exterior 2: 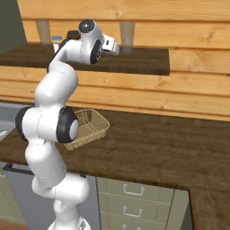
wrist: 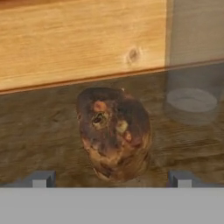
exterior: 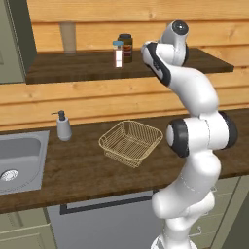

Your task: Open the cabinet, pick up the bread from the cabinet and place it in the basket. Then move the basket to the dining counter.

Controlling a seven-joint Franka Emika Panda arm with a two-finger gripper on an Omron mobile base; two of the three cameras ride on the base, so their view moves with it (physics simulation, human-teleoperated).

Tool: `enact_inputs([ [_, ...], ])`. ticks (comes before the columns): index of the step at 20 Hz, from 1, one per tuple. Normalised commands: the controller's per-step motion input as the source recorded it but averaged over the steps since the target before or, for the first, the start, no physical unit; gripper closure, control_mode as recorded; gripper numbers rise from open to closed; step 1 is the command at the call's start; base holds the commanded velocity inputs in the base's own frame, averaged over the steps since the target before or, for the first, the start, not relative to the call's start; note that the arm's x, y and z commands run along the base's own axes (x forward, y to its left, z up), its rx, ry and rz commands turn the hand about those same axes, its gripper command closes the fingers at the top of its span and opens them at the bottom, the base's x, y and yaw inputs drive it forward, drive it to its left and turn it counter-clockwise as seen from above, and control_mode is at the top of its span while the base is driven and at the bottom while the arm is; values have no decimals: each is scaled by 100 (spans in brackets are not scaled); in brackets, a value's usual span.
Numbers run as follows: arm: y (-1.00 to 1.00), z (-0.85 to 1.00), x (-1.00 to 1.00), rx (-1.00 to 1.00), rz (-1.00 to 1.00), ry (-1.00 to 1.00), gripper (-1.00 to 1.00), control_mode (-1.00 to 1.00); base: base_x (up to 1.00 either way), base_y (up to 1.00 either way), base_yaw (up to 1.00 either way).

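The arm reaches up to the dark wooden shelf (exterior: 73, 68) above the counter, and the gripper (wrist: 111, 178) looks straight at the bread (wrist: 114, 133), which lies on that shelf in front of the plank wall, a clear glass (wrist: 191, 94) just beside it. The jaws stand spread, one tip either side of the loaf, apparently lined up to close on it. The basket (exterior: 130, 142) waits on the counter below the shelf, ready to take it.
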Motion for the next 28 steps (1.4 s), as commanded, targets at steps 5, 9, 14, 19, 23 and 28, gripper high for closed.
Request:
enact_inputs([
  [5,-8,0,33,6,0,0,-100,-100,0,0,0],
  [9,0,-3,16,3,0,1,-100,-100,0,0,0],
  [14,0,-11,5,0,0,1,-100,-100,0,0,0],
  [19,0,-8,-2,0,0,1,100,-100,0,0,0],
  [23,5,-6,-49,0,0,0,100,-100,0,0,0],
  [28,14,0,-100,-2,1,-2,100,-100,0,0,0],
])
